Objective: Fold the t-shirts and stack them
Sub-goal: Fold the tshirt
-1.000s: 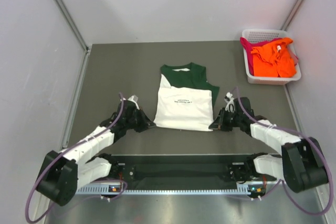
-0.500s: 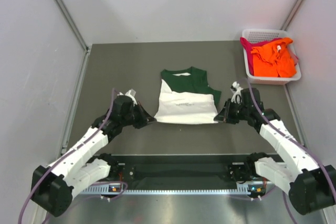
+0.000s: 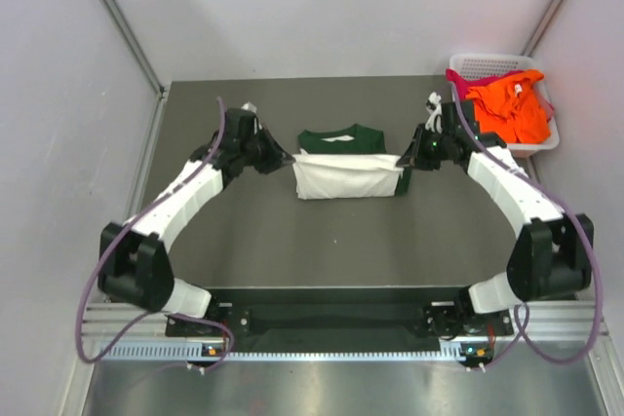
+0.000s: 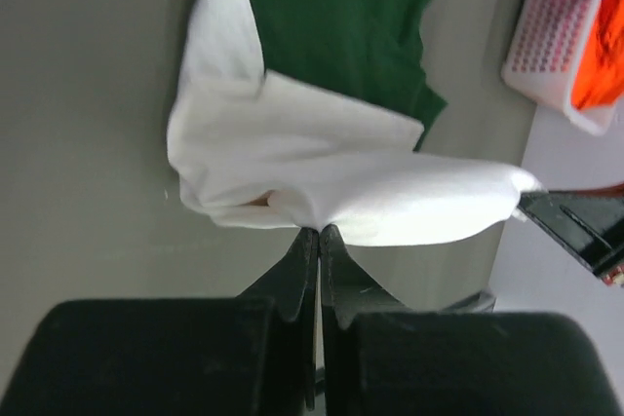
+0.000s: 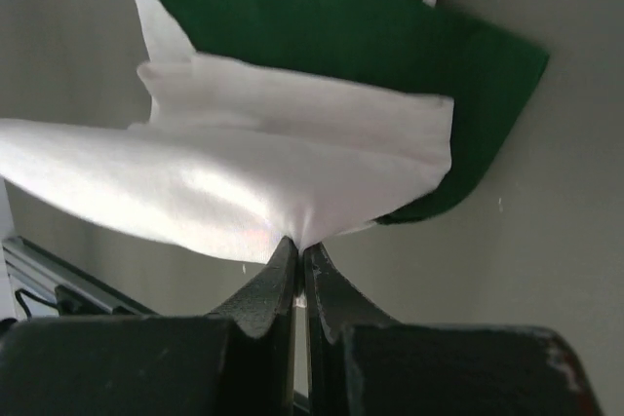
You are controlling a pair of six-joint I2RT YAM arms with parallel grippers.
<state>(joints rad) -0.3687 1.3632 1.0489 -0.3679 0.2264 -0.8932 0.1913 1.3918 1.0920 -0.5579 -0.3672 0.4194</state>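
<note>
The white and dark green t-shirt (image 3: 349,170) lies mid-table with its white lower part lifted and folded back toward the green collar end (image 3: 341,137). My left gripper (image 3: 289,158) is shut on the shirt's left hem corner, and the wrist view shows white cloth (image 4: 331,192) pinched at the fingertips (image 4: 306,252). My right gripper (image 3: 404,160) is shut on the right hem corner, with white cloth (image 5: 244,182) bunched at its fingertips (image 5: 318,265). The orange t-shirt (image 3: 507,109) and the magenta one (image 3: 460,85) lie in the basket.
The white lattice basket (image 3: 507,148) stands at the back right corner, its edge also showing in the left wrist view (image 4: 561,46). Grey walls close in the table on three sides. A metal rail (image 3: 331,319) runs along the near edge.
Both grippers have carried the shirt's bottom hem up and away from the near edge toward the collar, so the white front now folds over itself. Both arms have stretched farther out.
</note>
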